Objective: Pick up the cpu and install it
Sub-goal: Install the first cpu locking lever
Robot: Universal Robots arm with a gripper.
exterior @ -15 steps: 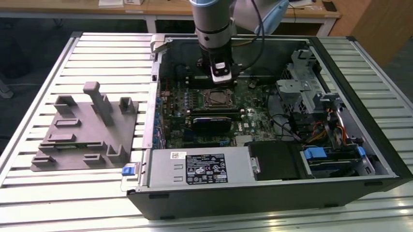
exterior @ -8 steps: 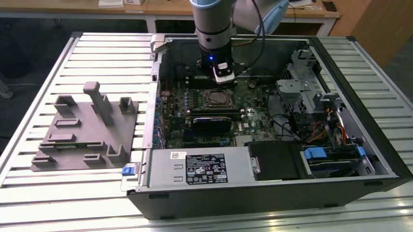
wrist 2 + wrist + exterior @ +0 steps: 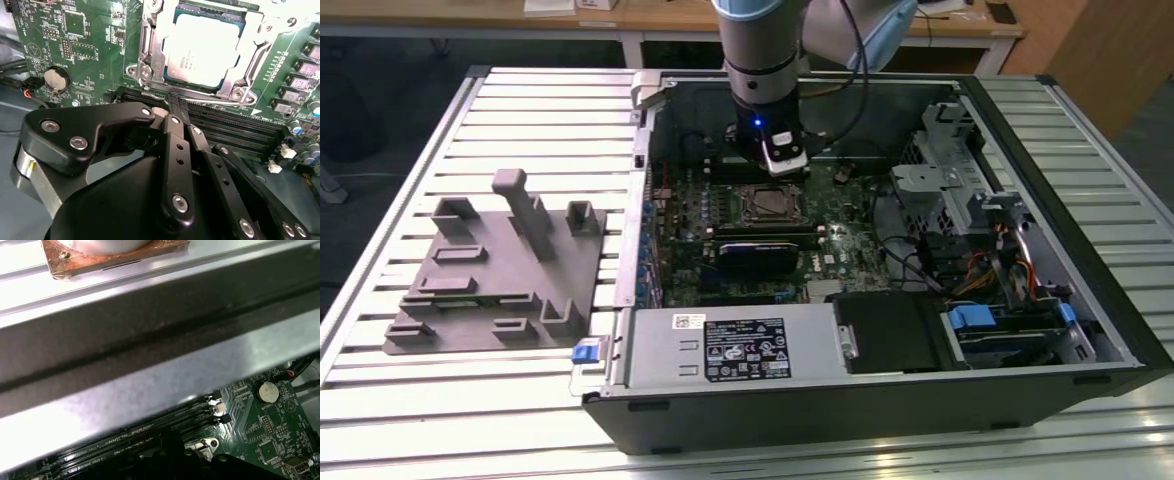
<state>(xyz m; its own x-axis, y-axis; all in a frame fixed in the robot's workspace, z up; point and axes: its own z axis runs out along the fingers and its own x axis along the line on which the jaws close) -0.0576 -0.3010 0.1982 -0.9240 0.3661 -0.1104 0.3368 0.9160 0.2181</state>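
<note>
The cpu point(image 3: 207, 47) lies flat in its metal-framed socket point(image 3: 150, 45), seemingly seated, while the pincer point(image 3: 172, 112), closed and empty, hangs just beside it.

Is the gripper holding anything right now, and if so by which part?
Nothing. The gripper is shut and empty, while the cpu already sits in its socket.

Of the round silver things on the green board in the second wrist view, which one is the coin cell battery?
The coin cell battery: the large flat disc in a black holder, beside the gripper's linkage. The others are small screws on the socket frame.
</note>
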